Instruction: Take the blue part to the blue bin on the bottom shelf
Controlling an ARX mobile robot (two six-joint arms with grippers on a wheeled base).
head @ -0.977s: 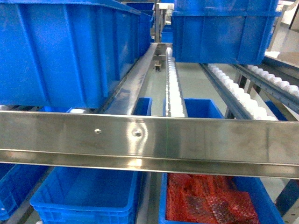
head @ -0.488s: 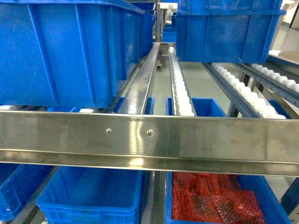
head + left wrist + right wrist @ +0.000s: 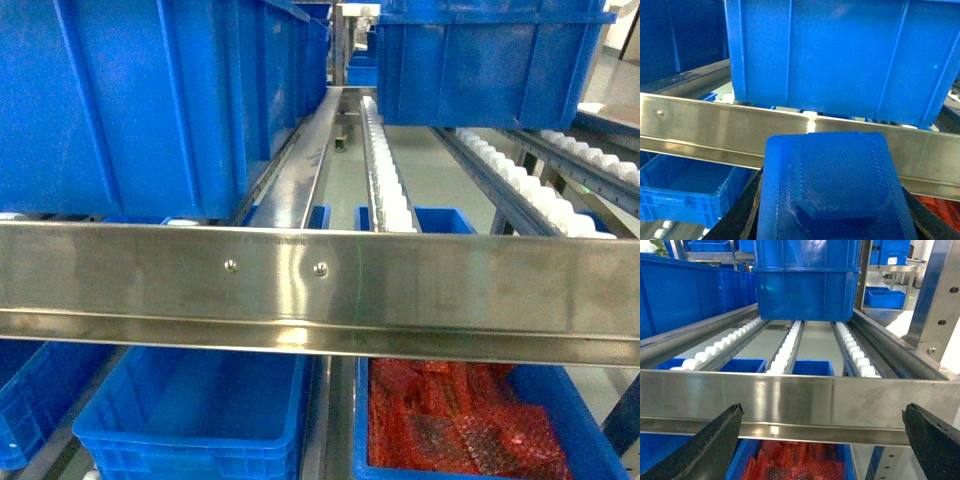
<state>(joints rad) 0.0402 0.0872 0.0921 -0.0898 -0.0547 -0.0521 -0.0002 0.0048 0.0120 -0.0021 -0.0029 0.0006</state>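
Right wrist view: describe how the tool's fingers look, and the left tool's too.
The right tool shows two black, wedge-shaped fingers with a matte, rough surface, tapering to blunt tips at the frame's lower corners. Of the left tool, only dark edges show. No cables or markings are visible.

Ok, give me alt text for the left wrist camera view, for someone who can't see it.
A blue part with a raised, ridged top fills the lower middle of the view, sitting between the left gripper's dark fingers. Behind it a shiny steel rail crosses the frame, with a large blue bin on the tier above and an empty blue bin below at the left.
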